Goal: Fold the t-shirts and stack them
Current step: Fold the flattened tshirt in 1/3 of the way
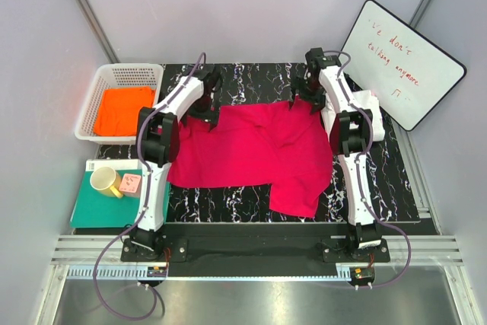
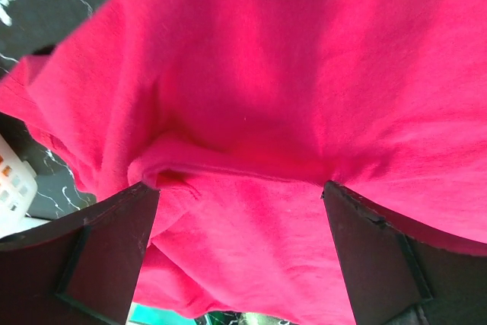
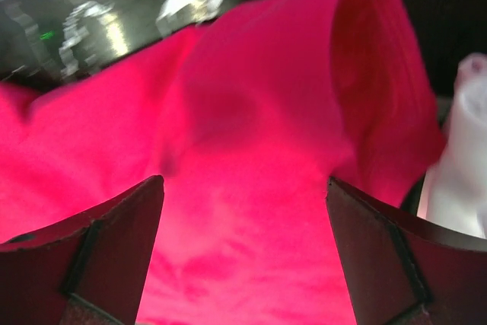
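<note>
Crimson-pink t-shirt [image 1: 251, 154] centred, one of three.
Orange t-shirt [image 1: 124, 110] at ten o'clock, white t-shirt [image 1: 370, 103] at two; left gripper [image 2: 240, 192] and right gripper [image 3: 243, 180] both gape wide.

crimson t-shirt [image 1: 251, 150]: spread, rumpled, centre | orange t-shirt [image 1: 123, 110]: folded, in basket [image 1: 106, 75] | white t-shirt [image 1: 371, 104]: bunched, far right

Overhead rear view, wrist close-ups share shirt [image 1: 251, 150]

t-shirt [image 1: 251, 150] on table [image 1: 251, 78], basket [image 1: 129, 70] (far left)
</note>
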Controlling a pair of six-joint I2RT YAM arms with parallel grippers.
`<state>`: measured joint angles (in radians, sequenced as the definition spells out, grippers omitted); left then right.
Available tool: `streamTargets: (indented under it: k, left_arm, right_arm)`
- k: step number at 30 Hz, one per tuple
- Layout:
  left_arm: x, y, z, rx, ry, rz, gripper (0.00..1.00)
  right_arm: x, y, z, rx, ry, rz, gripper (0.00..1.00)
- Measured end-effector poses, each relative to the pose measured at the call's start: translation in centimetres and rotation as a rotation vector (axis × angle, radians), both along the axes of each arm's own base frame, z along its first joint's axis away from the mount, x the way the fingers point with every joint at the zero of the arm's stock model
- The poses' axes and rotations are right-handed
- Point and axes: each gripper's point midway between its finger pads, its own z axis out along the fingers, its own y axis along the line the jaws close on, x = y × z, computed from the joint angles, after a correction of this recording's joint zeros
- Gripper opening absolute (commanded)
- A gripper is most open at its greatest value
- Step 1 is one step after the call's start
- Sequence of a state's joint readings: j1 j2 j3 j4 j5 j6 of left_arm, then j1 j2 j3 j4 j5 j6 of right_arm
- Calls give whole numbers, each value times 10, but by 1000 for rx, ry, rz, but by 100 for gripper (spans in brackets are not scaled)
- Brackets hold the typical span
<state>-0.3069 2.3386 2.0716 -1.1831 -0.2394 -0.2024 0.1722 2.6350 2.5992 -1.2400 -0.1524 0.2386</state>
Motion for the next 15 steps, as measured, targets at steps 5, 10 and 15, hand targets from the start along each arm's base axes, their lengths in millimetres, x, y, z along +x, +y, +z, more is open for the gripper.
streamTargets:
  k: [5, 10, 15]
  left_arm:
    - [-10, 3, -9, 12, 37, 8, 96]
    - [-16, 6, -11, 25, 57, 13, 96]
    - [-16, 8, -2, 33, 40, 19, 98]
  right_arm:
    - [4, -7, -22, -45, 11, -9, 31]
    - [12, -9, -22, -57, -20, -20, 10]
    - [16, -19, -25, -114, -32, -39, 3]
